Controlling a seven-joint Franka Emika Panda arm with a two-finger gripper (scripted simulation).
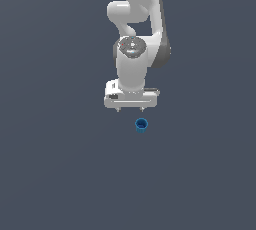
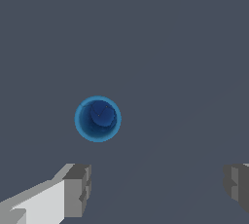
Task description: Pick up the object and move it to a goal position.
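Tool (image 1: 130, 109) fingers (image 2: 78, 190) stand wide apart, holding and touching nothing. One tool, one object: the blue cup-like cylinder (image 1: 141, 124) rests upright on the gray surface (image 1: 60, 174), hollow top showing, just outside the gap between the fingers, clear of both.

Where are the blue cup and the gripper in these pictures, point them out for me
blue cup (image 1: 141, 124), exterior view, on its outer wall just under the rim.
blue cup (image 2: 97, 119), wrist view, on the hollow inside, seen from above.
gripper (image 1: 130, 109), exterior view, midway between the two small fingertips, jaws apart.
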